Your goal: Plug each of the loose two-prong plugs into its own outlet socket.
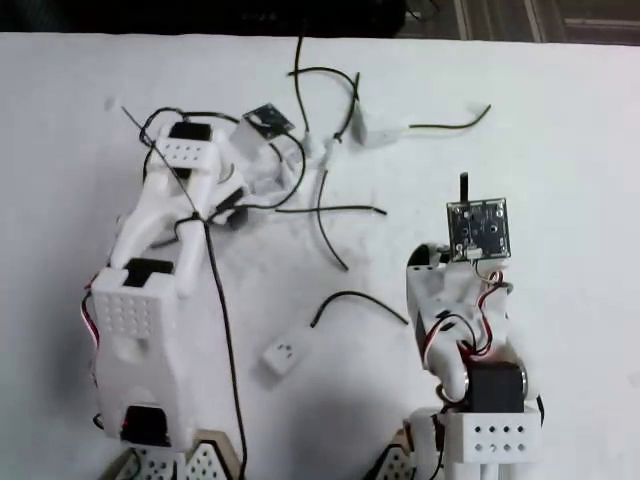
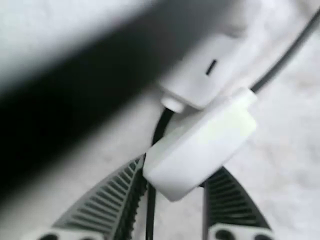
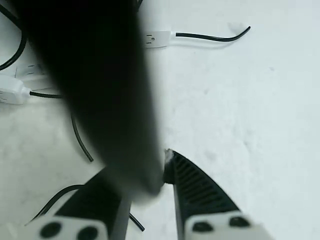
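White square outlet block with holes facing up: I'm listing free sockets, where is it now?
In the high view the white square outlet block lies on the white table between the two arms' bases, its black cord trailing toward the right arm.

Setting. A flat, matte white table top spans nearly the whole field, and its surface is faintly grainy at close range. Beyond its far edge runs a dark, nearly black band with no detail legible. At the far right corner lies a grey-brown striped floor, possibly planked. Diffuse light gives soft, pale shadows.
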You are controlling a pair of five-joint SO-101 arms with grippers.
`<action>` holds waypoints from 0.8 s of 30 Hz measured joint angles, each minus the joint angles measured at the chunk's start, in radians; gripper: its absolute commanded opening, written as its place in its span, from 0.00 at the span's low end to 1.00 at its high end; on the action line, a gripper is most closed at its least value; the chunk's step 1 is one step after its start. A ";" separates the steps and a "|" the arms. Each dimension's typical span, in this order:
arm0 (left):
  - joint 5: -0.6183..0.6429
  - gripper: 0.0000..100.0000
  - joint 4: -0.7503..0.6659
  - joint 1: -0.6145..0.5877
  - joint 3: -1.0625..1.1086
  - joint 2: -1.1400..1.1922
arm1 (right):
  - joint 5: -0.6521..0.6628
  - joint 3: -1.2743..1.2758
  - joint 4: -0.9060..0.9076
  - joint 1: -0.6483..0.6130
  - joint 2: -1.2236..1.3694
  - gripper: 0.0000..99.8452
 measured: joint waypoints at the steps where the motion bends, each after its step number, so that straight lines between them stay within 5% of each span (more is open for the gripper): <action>1: 0.000 0.15 0.011 0.005 -0.003 0.000 | 0.000 0.000 0.000 0.000 0.000 0.02; 13: 0.002 0.15 0.227 0.107 -0.011 0.000 | 0.000 0.000 0.000 0.000 0.000 0.02; 24: 0.163 0.17 0.328 0.186 -0.011 -0.054 | 0.028 0.000 0.000 0.000 0.000 0.02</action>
